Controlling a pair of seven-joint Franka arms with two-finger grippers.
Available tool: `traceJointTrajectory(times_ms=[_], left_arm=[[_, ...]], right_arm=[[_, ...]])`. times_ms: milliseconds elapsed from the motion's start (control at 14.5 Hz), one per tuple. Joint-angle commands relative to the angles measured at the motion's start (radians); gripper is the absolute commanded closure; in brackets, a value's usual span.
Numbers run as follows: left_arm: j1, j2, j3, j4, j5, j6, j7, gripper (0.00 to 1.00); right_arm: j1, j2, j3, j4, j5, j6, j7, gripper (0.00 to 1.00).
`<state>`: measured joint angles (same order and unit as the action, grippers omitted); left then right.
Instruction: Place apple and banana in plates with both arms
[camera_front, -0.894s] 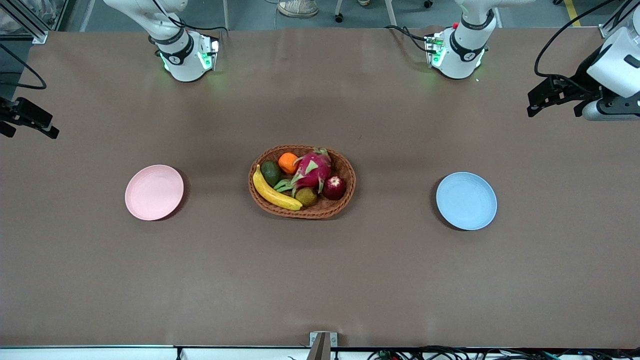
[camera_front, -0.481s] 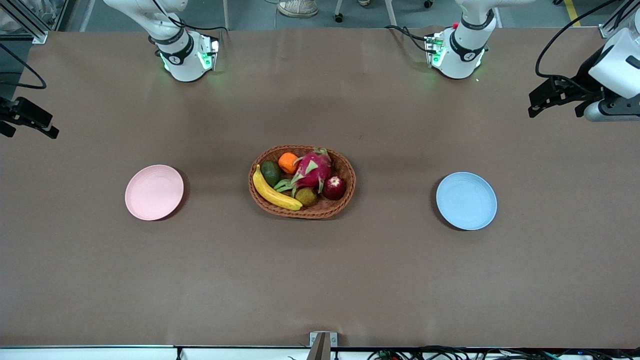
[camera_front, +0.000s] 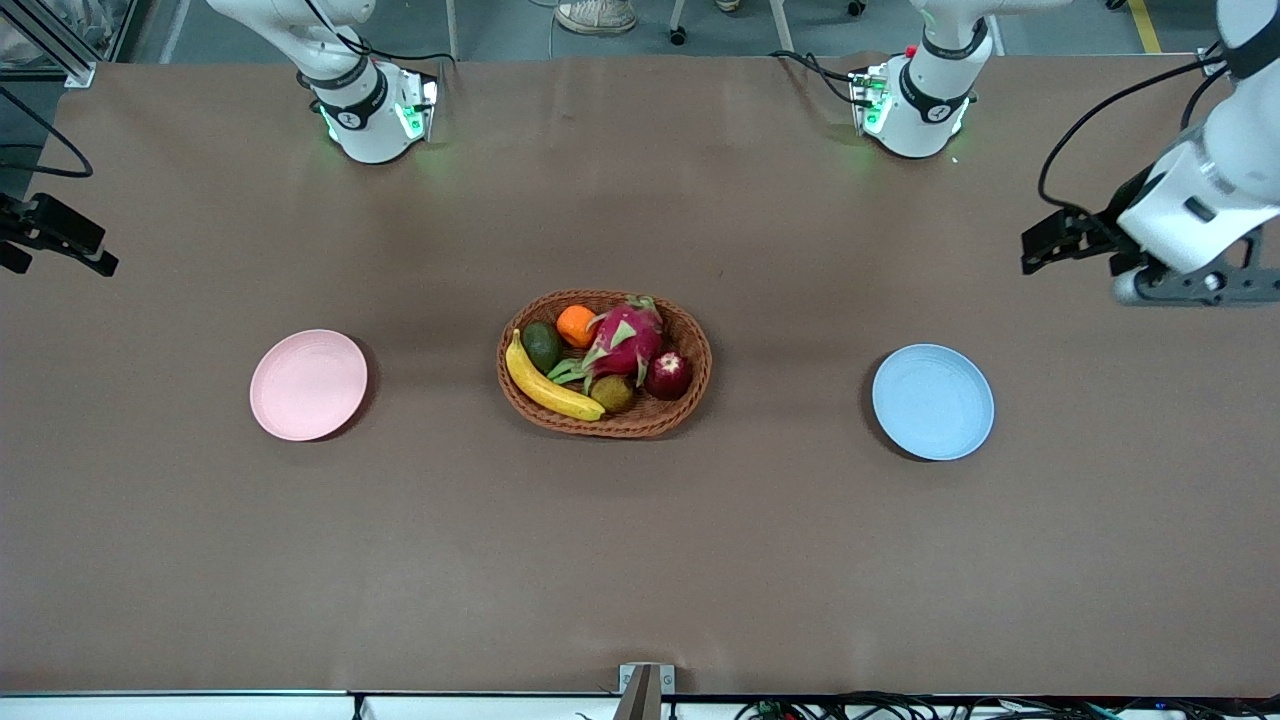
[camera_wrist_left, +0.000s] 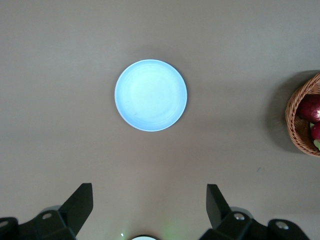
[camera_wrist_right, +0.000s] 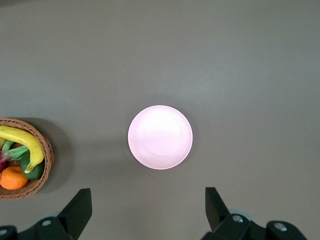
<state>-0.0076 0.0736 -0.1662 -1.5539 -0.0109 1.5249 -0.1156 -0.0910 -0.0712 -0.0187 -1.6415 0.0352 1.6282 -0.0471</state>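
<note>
The banana (camera_front: 551, 383) and apple (camera_front: 668, 375) lay in the wicker basket (camera_front: 690, 330) mid-surface, between the pink plate (camera_front: 308, 384) and blue plate (camera_front: 933, 402). Both looked light and firm, the banana best taken across its middle, the smooth apple across its widest part. The left pincer (camera_front: 1060, 236) and right pincer (camera_front: 45, 240) hung open, well apart from the fruit, over their ends of the surface.

Brown table under even overhead light

A matte brown covering spans the table (camera_front: 640, 560); grey floor (camera_front: 520, 30) shows past its upper edge with a person's shoe (camera_front: 594, 15), a yellow floor stripe (camera_front: 1145, 25), and cables (camera_front: 900, 706) along the near edge.
</note>
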Motion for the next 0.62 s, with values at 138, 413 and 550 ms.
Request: traceJointTrajectory(times_ms=[138,413,550], left_arm=[[-0.012,0.098,-0.111,0.025,-0.007,0.041,-0.204,0.00],[-0.038,0.179,-0.229,0.020,-0.012,0.136,-0.471,0.00],[-0.095,0.219,-0.228,0.012,-0.008,0.194,-0.588,0.00]], right_arm=[[0.075,0.063,0.016,-0.012,-0.018,-0.039,0.010,0.00],[0.207,0.175,0.017,-0.014,-0.018,-0.027,0.019,0.00],[0.256,0.227,0.017,-0.015,-0.018,-0.008,0.019,0.00]])
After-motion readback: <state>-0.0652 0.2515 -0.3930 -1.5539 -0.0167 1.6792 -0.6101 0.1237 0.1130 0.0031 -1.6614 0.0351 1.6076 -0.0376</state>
